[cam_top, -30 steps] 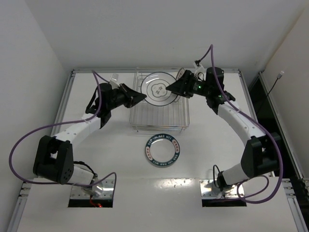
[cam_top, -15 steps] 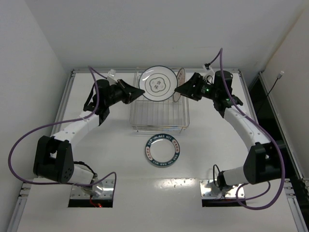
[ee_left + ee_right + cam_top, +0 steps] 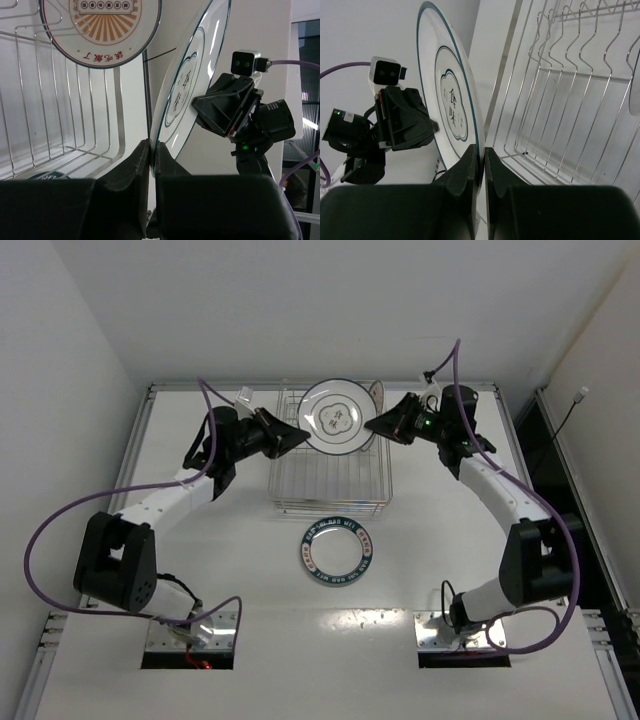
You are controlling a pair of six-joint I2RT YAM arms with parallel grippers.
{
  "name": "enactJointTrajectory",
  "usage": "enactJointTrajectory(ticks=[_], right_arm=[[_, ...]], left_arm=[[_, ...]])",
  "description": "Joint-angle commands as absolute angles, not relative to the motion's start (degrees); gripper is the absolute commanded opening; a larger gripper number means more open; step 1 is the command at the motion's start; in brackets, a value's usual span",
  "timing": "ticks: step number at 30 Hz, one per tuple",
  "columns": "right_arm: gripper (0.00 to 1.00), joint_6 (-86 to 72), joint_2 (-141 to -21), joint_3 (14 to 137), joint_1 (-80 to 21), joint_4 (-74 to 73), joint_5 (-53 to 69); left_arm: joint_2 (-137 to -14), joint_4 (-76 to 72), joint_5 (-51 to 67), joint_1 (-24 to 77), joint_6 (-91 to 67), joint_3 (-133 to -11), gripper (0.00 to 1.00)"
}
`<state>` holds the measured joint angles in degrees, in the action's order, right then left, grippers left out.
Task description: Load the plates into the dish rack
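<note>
A white plate with a thin dark ring (image 3: 338, 416) is nearly flat above the dish rack (image 3: 330, 485), held from both sides. My left gripper (image 3: 303, 437) is shut on its left rim, seen up close in the left wrist view (image 3: 152, 150). On the opposite rim my right gripper (image 3: 372, 426) is shut too (image 3: 483, 152). The orange sunburst plate (image 3: 100, 25) stands in the rack's far right slots (image 3: 376, 396). A plate with a broad teal rim (image 3: 338, 551) lies flat on the table in front of the rack.
The rack's wire prongs (image 3: 570, 30) rise just beside the held plate. White walls close in the table at the back and left. The arms' bases (image 3: 190, 625) sit at the near edge.
The held plate has shifted a little right over the rack. My right gripper, open a second ago, has closed on its rim. The left arm followed to the right.
</note>
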<state>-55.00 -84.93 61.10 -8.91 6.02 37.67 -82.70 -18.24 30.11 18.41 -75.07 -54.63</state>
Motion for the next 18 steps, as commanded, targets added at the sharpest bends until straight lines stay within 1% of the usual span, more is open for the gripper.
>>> enactJointTrajectory(ticks=[1,3,4,5,6,7,8,9,10,11,13,15,16,17,18], right_arm=[[0.00,-56.77,-85.61,60.91,-9.32,12.83,39.99],[0.00,-56.78,-85.61,62.13,-9.32,11.96,39.38],[0.00,-55.65,-85.61,62.92,-9.32,10.04,36.94],[0.00,-53.11,-85.08,65.28,-9.32,4.36,35.00],[0.00,-51.35,-84.56,66.96,-9.32,0.83,29.85],[0.00,-49.50,-84.55,69.15,-9.32,-3.21,26.31],[0.00,-46.18,-84.55,73.87,-9.32,-11.08,22.54],[0.00,-44.66,-85.42,76.53,-10.45,-15.16,13.54],[0.00,-43.60,-86.21,79.34,-11.07,-19.12,8.75],[0.00,-42.11,-87.35,85.54,-11.86,-23.16,3.83],[0.00,-41.58,-92.09,94.34,-14.49,-36.94,-14.42],[0.00,-41.57,-98.04,99.73,-17.38,-42.77,-22.63],[0.00,-41.57,-100.26,105.24,-18.45,-45.67,-26.68],[0.00,-41.57,-102.28,107.90,-19.50,-50.23,-33.24],[0.00,-41.57,-104.22,110.19,-20.56,-52.01,-36.09]], left_arm=[[-83.23,-24.08,33.40,19.25,-77.43,-57.30,0.00],[-83.75,-24.08,34.71,19.25,-76.91,-57.30,0.00],[-83.76,-21.73,34.72,18.46,-75.43,-58.17,0.00],[-84.28,-19.45,35.41,17.94,-74.11,-59.14,0.05],[-84.81,-16.29,35.42,17.32,-72.44,-60.37,0.17],[-84.81,-7.82,34.81,16.10,-68.25,-63.43,0.27],[-84.81,-3.04,32.54,15.39,-65.68,-65.28,0.39],[-85.34,1.45,31.04,14.77,-63.39,-67.04,0.43],[-85.34,8.89,29.37,13.63,-59.37,-70.02,0.47],[-85.34,12.18,26.22,13.01,-57.76,-71.35,0.51],[-85.34,19.12,23.22,11.18,-54.42,-73.90,0.51],[-85.34,21.96,22.59,9.76,-53.18,-74.44,0.51],[-84.82,23.63,22.59,8.54,-52.30,-74.44,0.51],[-84.29,24.43,22.59,7.92,-52.30,-73.92,0.51],[-84.29,24.96,22.59,7.39,-51.42,-73.92,0.51]])
